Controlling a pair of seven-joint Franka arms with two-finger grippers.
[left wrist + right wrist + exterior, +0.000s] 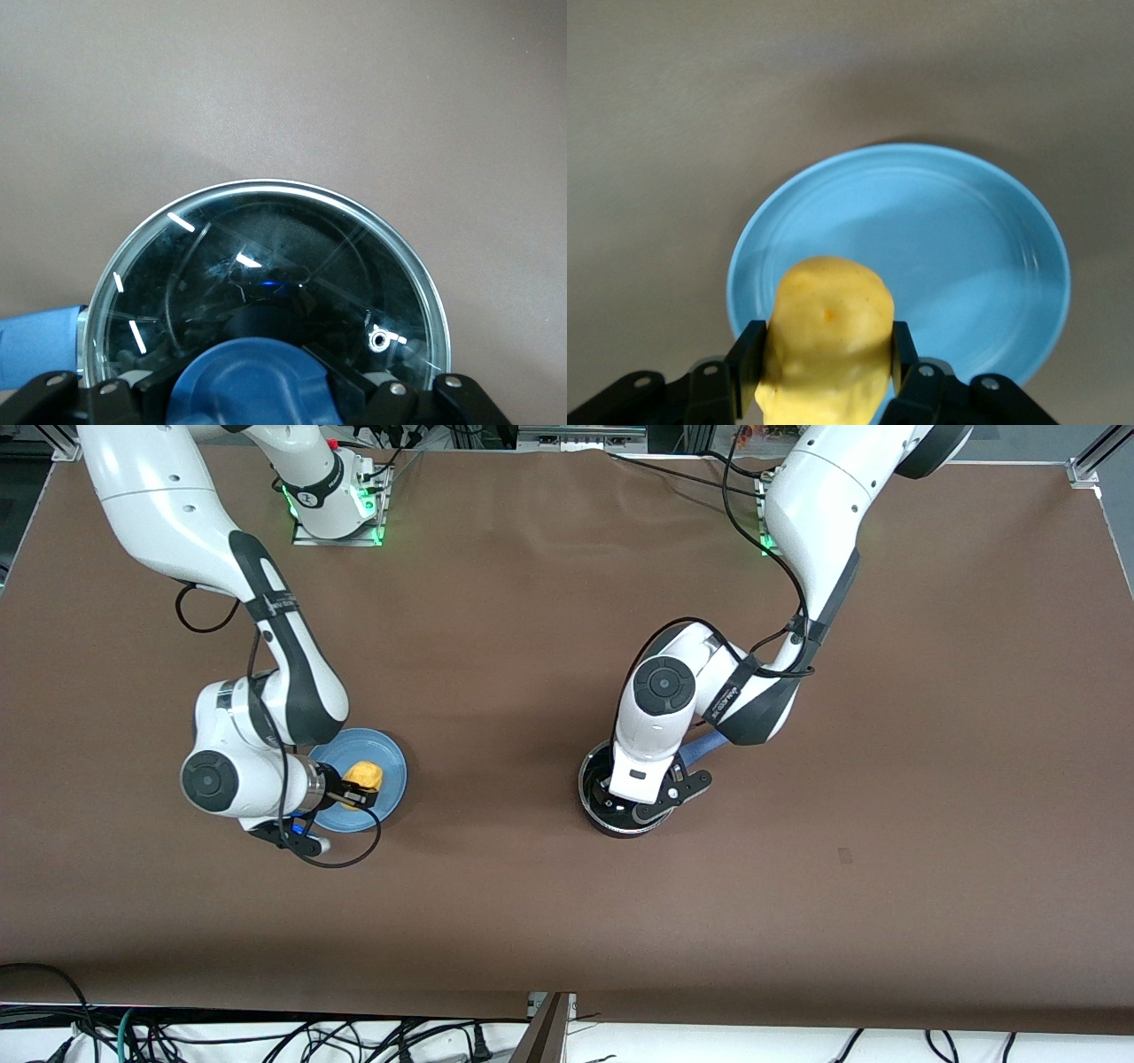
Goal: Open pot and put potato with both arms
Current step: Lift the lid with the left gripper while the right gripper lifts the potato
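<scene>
Front view: right gripper (358, 788), pointing nearly straight down, is clamped on the potato (364, 776) over the blue plate (390, 766). Left gripper (640, 802) points straight down over the pot (592, 779), fingers (354, 382) closed on the lid's blue knob (257, 390).
</scene>
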